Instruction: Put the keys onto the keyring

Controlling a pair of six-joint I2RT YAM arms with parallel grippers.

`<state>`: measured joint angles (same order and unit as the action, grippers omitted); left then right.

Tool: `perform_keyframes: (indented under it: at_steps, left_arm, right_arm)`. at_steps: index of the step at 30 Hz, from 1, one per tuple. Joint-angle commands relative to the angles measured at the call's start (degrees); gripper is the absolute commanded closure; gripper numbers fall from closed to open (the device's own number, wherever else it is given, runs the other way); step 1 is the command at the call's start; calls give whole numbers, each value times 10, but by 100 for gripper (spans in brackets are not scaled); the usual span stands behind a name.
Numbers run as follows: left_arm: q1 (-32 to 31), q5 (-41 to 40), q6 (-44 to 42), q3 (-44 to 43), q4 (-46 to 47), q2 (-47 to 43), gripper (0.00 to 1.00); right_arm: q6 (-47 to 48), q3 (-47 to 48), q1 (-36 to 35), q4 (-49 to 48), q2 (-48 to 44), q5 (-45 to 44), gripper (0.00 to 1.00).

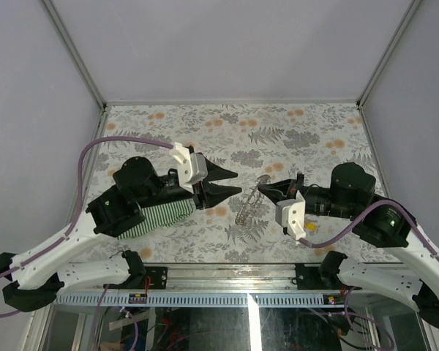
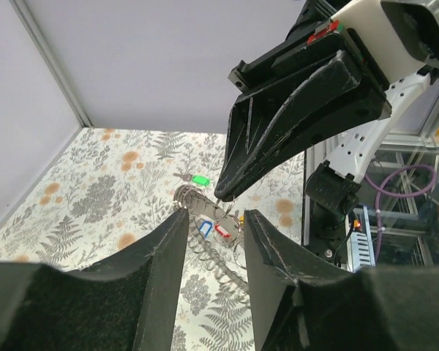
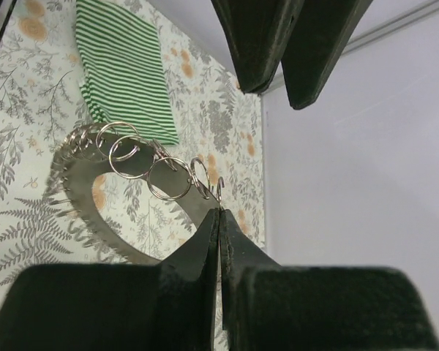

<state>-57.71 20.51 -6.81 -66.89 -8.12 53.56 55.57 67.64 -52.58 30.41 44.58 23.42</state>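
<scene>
The keyring [image 3: 79, 170], a silvery band with a toothed edge, hangs tilted from my right gripper [image 3: 219, 210], which is shut on its thin upper end. Several small metal loops [image 3: 168, 179] are strung on the band. In the left wrist view a blue key [image 2: 205, 228] and a red key [image 2: 222, 231] show through the keyring [image 2: 221, 269], and they and a green key [image 2: 200, 179] lie on the table behind. My left gripper [image 2: 216, 219] is open just short of the ring, with nothing between its fingers. From above, the left gripper [image 1: 236, 183] faces the right gripper [image 1: 269, 187] across the keyring [image 1: 249, 206].
A green striped cloth [image 1: 161, 214] lies under my left arm; it also shows in the right wrist view as the cloth [image 3: 124, 69]. The floral table surface [image 1: 293, 135] ends at grey walls behind and at both sides.
</scene>
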Motion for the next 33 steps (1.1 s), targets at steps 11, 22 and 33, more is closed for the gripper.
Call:
perform_keyframes:
  at_steps: [11,22,33]
  left_arm:
    - [-6,1,-53,-38,-44,40,64]
    - [-15,7,-59,-46,-46,64,65]
    - [-27,-6,-64,-48,-46,77,74]
  right_arm:
    - [-30,45,-4,-6,24,-16,100]
    - [-88,58,-3,-19,33,7,100]
    - [-105,61,-4,-29,33,18,100]
